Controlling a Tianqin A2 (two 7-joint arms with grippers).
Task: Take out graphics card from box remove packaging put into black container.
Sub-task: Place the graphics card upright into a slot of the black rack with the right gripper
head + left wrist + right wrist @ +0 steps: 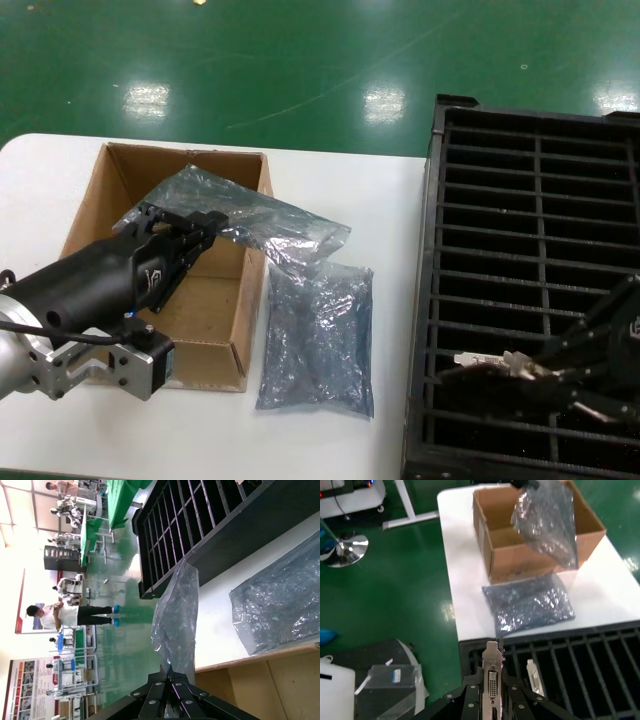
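Silver-bracketed graphics card (pixel 490 676) upright in right gripper (pixel 489 690).

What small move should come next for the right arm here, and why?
Probably lower the graphics card straight down into a slot of the black container. The right gripper holds it upright by the bracket end over the slats, already unwrapped, while the left gripper holds the empty packaging over the box.
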